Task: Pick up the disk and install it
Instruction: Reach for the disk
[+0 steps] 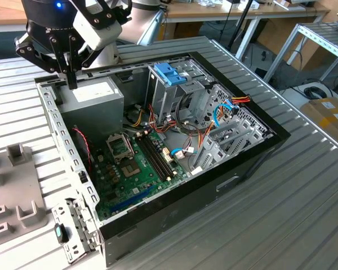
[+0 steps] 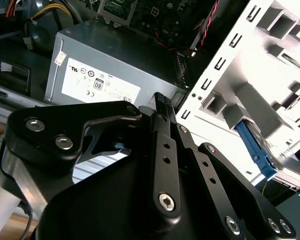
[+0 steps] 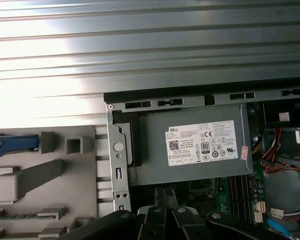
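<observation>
Disk (image 3: 10,145): only its blue frame shows, parked in the grey rack (image 3: 50,170) beside the computer case (image 1: 186,208), likely staged for grasping.
Gripper (image 1: 72,76): narrow, empty, above the grey box (image 1: 93,101), apart from the rack.

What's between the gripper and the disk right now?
In the first wrist view, the case's metal side wall and a strip of grey fixture lie between the gripper and the disk.

The power supply (image 1: 93,104) sits in the open case (image 1: 174,209) on the table (image 1: 293,225), pincer (image 1: 71,81) above it.
</observation>
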Controlling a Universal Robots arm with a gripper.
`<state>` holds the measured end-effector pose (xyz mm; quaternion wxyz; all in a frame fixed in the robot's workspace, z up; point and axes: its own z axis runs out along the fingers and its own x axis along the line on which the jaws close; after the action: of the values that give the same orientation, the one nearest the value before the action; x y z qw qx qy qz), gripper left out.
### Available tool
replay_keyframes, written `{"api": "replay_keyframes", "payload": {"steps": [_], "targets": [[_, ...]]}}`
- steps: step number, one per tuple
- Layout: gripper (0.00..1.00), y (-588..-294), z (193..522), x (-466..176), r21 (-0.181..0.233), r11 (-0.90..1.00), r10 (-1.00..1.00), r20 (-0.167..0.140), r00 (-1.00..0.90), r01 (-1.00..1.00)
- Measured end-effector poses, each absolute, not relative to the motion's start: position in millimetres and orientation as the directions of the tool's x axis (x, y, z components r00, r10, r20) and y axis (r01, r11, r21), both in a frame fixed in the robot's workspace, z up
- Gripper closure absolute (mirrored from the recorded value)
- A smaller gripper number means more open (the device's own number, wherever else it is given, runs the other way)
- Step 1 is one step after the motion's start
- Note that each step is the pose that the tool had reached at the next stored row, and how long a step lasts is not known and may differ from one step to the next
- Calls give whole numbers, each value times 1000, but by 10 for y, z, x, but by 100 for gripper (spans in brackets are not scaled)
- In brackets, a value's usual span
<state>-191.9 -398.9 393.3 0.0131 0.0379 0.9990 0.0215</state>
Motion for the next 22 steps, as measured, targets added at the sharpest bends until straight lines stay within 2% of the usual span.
{"api": "replay_keyframes", "payload": {"steps": [22], "targets": [[89,-3989,3933,-1994,44,996,76,-25,-997,75]]}}
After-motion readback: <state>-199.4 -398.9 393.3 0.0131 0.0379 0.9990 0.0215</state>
